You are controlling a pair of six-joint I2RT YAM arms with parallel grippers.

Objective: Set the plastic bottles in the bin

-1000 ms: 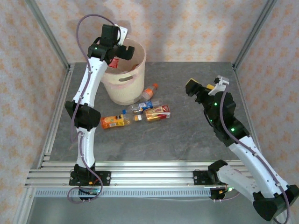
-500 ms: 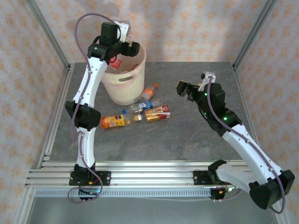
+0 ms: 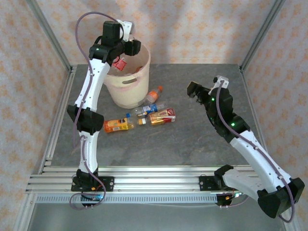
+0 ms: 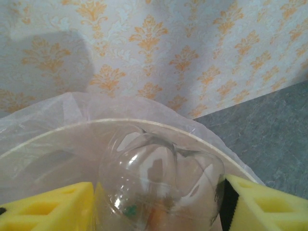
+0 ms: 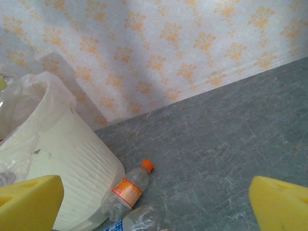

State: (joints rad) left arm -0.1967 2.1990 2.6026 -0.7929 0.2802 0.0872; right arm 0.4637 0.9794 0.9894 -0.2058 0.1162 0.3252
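Bottles: about four left on counter; left pincer over bin, clear bottle between fingers, grip unclear; right pincer wide.

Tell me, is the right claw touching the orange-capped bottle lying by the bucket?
Apart. The top view shows a stretch of bare table between the right gripper and the orange-capped bottle.

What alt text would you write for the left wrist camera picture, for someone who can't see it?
A clear plastic bottle, seen base-on, sits between the two yellow fingers of the left gripper, above the pale bin with its see-through liner. Orange-patterned wallpaper is behind, with grey table at the right.
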